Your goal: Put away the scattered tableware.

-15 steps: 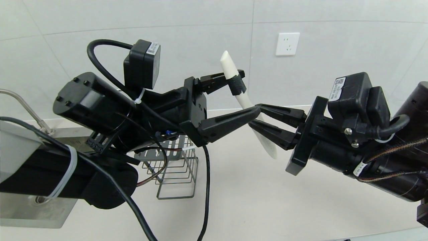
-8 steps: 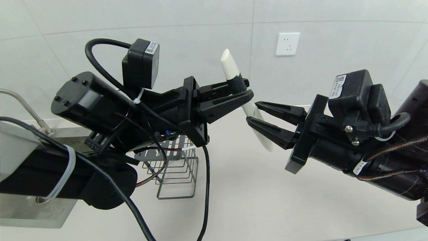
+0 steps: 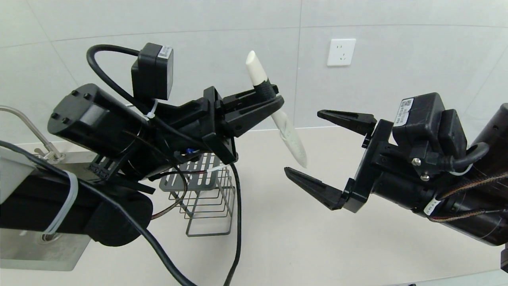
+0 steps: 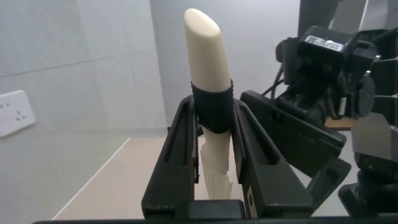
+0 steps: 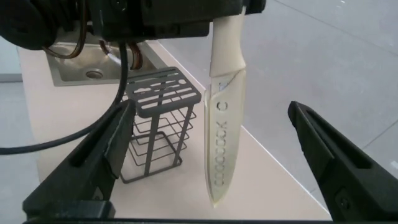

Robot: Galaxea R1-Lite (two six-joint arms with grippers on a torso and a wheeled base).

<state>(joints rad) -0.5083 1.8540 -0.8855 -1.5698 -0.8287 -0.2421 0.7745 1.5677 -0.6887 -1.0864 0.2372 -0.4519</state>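
Hanging in the air above the tabletop (image 3: 297, 238), a cream knife (image 3: 291, 139) is being held by the left gripper (image 3: 274, 99). The jaws are being pressed shut on the black band around the handle. The handle end is being pointed up toward the wall and the blade is being slanted downward, tip lowest. The right gripper (image 3: 301, 142) is being held wide open, with nothing gripped. In the right wrist view the blade is being framed between its two jaws, touching neither. A grey wire rack (image 3: 202, 198) with a slotted top is being partly hidden by the left arm. It stands on the tabletop just beside the steel sink (image 3: 39, 254), well below the knife. A white socket (image 3: 341, 51) is being noted on the wall behind.
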